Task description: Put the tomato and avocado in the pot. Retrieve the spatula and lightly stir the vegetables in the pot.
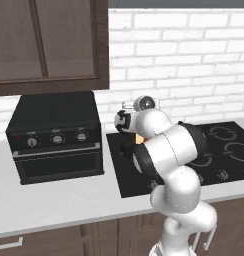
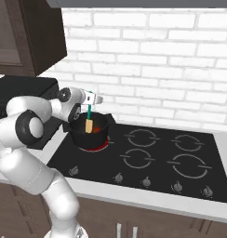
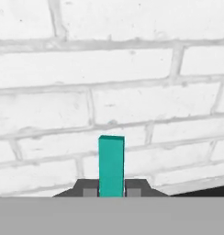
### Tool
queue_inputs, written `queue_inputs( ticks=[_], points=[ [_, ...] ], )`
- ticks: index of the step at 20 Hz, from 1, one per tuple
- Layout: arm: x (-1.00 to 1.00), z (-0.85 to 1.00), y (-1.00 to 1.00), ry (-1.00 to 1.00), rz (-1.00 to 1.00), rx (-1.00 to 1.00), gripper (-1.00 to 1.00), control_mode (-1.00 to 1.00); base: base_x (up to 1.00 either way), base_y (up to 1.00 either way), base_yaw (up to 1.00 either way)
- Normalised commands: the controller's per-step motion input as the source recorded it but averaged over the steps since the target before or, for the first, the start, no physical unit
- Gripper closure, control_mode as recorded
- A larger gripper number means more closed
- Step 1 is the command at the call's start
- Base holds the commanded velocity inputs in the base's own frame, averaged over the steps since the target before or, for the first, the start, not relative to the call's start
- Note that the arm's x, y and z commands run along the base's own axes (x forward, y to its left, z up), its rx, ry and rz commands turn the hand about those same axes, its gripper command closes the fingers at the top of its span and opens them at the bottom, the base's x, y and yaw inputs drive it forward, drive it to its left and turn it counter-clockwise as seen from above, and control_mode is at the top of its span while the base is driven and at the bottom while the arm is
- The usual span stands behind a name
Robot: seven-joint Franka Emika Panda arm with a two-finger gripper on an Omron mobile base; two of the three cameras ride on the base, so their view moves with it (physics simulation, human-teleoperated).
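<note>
Teal spatula [image 3: 111, 165] handle stands upright at bottom centre, clamped between two dark pincer [image 3: 111, 192] tips. White brick wall [image 3: 109, 69] behind, grey mortar lines slanting slightly. Dark patch at lower right corner, unclear.

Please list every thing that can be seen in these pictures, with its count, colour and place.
pot: one, black, on the cooktop's near-left burner.
spatula: one, teal handle with tan end, held upright, its end down inside the pot.
cooktop: one, black, five burners, set in the counter.
oven: one, black, on the counter left of the cooktop.
counter: one, light grey.
cabinet: one, dark brown, above the oven.
wall: white brick, behind the counter.
hand: one, white, above the pot, shut on the spatula's handle.
</note>
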Motion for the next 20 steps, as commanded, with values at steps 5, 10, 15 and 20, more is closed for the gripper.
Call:
queue_inputs(
  ticks=[5,10,15,20],
  points=[
    [0.24,-0.84,-0.16,0.03,0.00,-0.01,1.00,-1.00,0.00,0.00,0.00],
    [0.26,-0.86,-0.13,0.00,0.00,0.03,1.00,-1.00,0.00,0.00,0.00],
    [0.00,-0.58,0.00,-0.08,0.01,0.08,1.00,-1.00,0.00,0.00,0.00],
    [-0.02,-0.07,0.04,-0.14,0.03,0.14,1.00,-1.00,0.00,0.00,0.00]
  ],
)
